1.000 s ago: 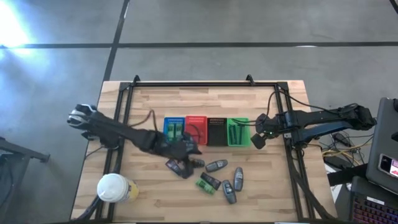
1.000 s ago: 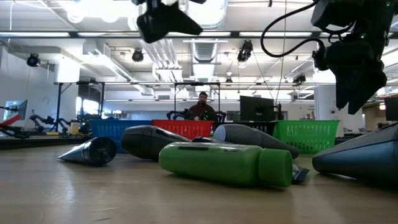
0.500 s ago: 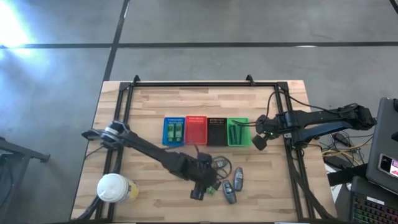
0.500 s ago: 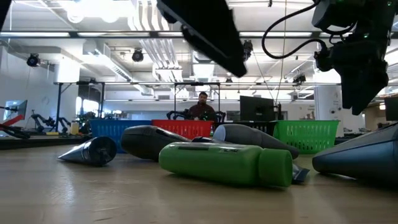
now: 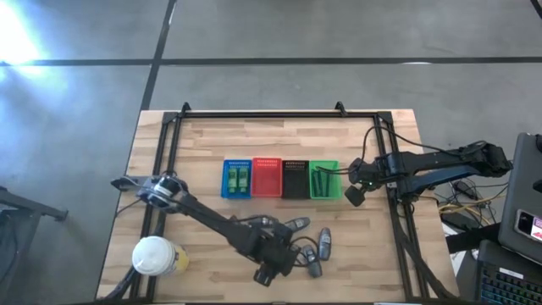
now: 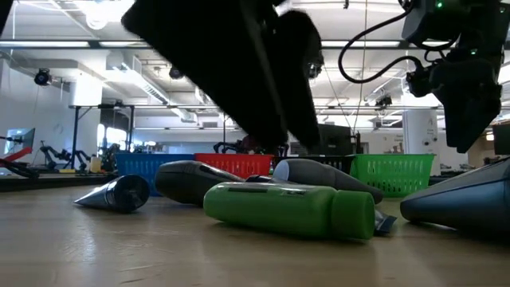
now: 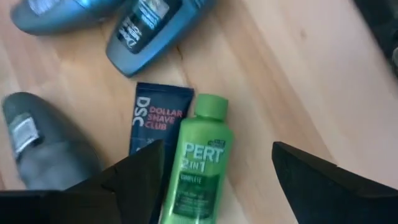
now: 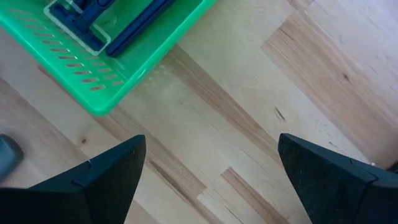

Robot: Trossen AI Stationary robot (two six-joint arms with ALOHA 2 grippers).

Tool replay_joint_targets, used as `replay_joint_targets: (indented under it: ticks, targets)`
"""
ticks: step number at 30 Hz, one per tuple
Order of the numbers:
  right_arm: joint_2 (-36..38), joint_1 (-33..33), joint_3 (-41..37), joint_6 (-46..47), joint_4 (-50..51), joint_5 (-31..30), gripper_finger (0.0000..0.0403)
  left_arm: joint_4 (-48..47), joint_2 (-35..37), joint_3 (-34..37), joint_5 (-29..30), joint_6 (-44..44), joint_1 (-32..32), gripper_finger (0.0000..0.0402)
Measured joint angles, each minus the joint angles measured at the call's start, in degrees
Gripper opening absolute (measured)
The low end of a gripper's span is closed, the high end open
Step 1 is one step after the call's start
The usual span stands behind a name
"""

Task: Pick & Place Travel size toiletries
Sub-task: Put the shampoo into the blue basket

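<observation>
My left gripper [image 5: 273, 266] hovers open over the pile of toiletries near the table's near edge. In the left wrist view its fingers [image 7: 214, 158] stand on either side of a bright green bottle [image 7: 200, 167] without touching it. That bottle lies flat on the wood [image 6: 288, 209], beside a dark blue packet [image 7: 159, 119] and grey oval tubes [image 7: 43, 146]. More grey tubes [image 5: 324, 242] lie to the right. My right gripper [image 5: 354, 193] hangs open above bare wood [image 8: 211, 162], just right of the green basket [image 8: 106, 59].
Blue [image 5: 237, 178], red [image 5: 266, 176], black [image 5: 295, 178] and green [image 5: 323, 180] baskets stand in a row mid-table; the green one holds dark sticks [image 8: 118, 18]. A white-lidded cup [image 5: 155, 256] sits at the near left corner. A dark frame runs around the table.
My left gripper has swung from in front of the red basket toward the table's near edge, coming down over the pile of toiletries. The toiletries on the table have not moved.
</observation>
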State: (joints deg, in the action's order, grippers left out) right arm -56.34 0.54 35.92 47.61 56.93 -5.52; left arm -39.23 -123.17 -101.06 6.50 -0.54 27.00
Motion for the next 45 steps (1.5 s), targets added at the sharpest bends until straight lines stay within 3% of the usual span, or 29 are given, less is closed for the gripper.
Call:
replay_joint_targets:
  ticks: [11,22,28,33,37,42,45]
  targets:
    - [0.0,0.0,0.0,-0.3,0.1,0.0,0.0363,-0.3,-3.3,0.0,-0.2,0.7,-1.8,0.0288]
    - [0.0,0.0,0.0,-1.3,0.0,0.0,0.0363,-1.6,-3.7,1.3,-4.8,-0.7,-1.7,0.0221]
    - [0.0,0.0,0.0,-1.4,-0.1,0.0,0.0364,-1.3,-3.4,2.7,-5.2,-1.4,-1.8,0.0213]
    - [0.0,0.0,-0.1,-1.8,-0.1,-0.1,0.0364,-1.4,-3.3,2.7,-5.5,-4.6,-1.8,0.0204]
    - [0.0,0.0,-0.2,-2.6,-0.1,-0.4,0.0364,-1.6,-3.0,2.7,-5.4,-8.6,-1.7,0.0175]
    - [0.0,0.0,-0.2,-2.9,-0.1,-0.4,0.0363,-6.5,-2.0,0.8,-5.0,-17.6,-0.5,0.0144]
    - [0.0,0.0,-0.2,-3.0,-0.2,-0.4,0.0363,-9.7,0.5,-0.1,-1.4,-26.5,0.8,0.0142]
